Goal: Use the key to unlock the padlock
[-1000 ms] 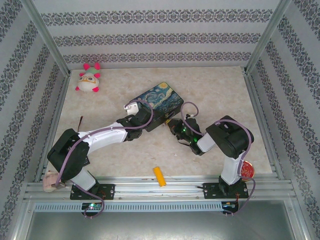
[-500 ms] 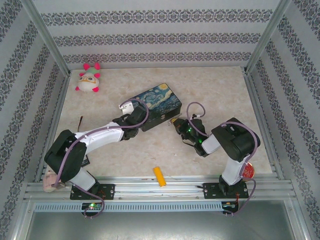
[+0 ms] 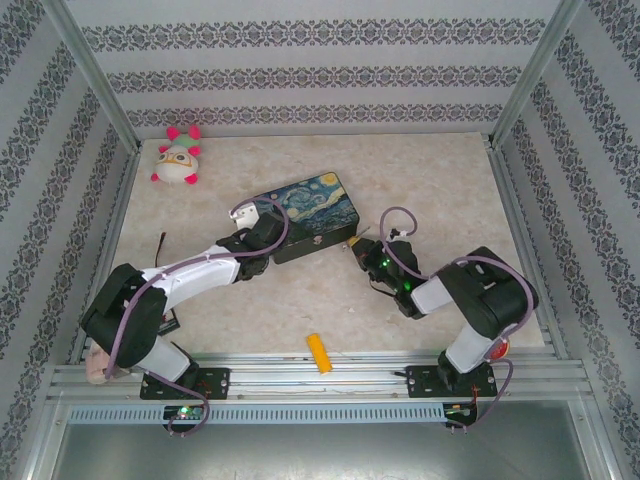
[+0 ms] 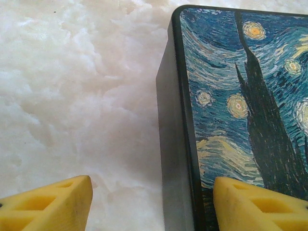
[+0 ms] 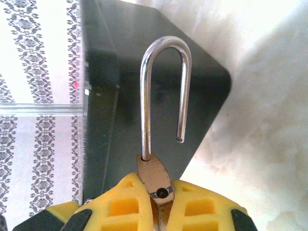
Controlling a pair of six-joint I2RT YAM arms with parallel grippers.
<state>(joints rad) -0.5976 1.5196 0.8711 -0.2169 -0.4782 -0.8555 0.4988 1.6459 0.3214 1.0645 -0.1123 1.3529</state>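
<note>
Two yellow fingers (image 5: 202, 209) of the right pincer (image 5: 161, 204) are clamped on the brass body of the padlock (image 5: 155, 174), seen in the right wrist view. Its silver shackle (image 5: 146, 96) stands up out of the body with one leg seated and the other hanging free (the lock is open), in front of the dark side of the painted box (image 5: 115, 72). The left pincer (image 4: 151, 195) is spread apart at the box's other end, one finger (image 4: 53, 202) over the bench (image 4: 72, 86) and the other over the painted lid. A yellow-orange block (image 3: 318, 352) lies near the arm bases, and a plush toy (image 3: 178, 158) sits in the far left corner.
</note>
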